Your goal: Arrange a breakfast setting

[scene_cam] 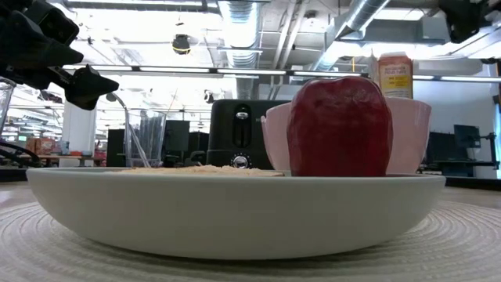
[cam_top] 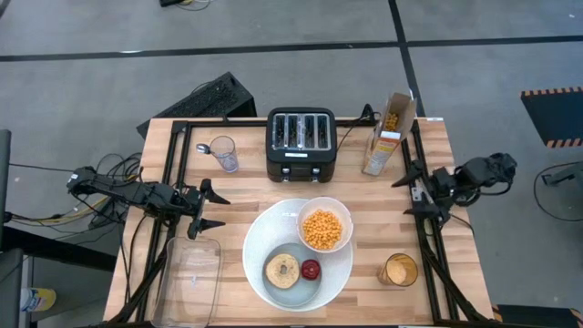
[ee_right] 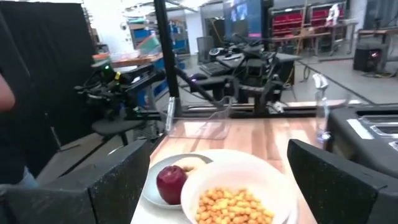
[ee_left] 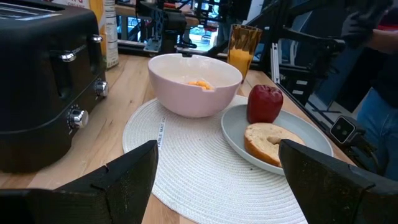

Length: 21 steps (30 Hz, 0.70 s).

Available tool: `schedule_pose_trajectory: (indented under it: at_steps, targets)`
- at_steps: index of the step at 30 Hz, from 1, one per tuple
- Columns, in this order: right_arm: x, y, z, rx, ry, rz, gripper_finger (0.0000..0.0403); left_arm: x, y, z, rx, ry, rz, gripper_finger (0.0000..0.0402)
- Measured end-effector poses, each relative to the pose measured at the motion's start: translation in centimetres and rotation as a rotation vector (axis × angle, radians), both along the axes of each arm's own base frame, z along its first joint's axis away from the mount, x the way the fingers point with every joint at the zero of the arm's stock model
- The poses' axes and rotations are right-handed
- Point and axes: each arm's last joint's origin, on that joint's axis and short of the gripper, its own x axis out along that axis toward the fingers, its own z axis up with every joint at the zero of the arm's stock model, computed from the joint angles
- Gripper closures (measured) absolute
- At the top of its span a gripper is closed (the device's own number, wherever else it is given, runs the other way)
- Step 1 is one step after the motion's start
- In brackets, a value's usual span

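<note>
The spoon (cam_top: 206, 148), stood in a glass (cam_top: 224, 153) just beyond the left gripper (cam_top: 211, 208), is nearer its wide, empty fingers than the right gripper (cam_top: 407, 193), also spread wide.

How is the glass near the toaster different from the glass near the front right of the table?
The glass by the toaster stands at the back left of the table; the other glass stands at the front right, beside the placemat. The back one holds no drink, only a spoon; the front one holds an orange drink. Both stand upright, are see-through, and neither gripper touches them.
</note>
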Motion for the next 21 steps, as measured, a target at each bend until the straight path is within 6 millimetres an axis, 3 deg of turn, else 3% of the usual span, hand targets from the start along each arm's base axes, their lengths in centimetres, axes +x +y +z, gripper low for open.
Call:
schedule_pose_trajectory:
  at_steps: [21]
  targets:
    - [4.3, 2.1, -6.9, 0.143, -0.130, 0.013, 0.0003, 0.0, 0.0, 0.0, 0.000, 0.000, 0.000, 0.0082]
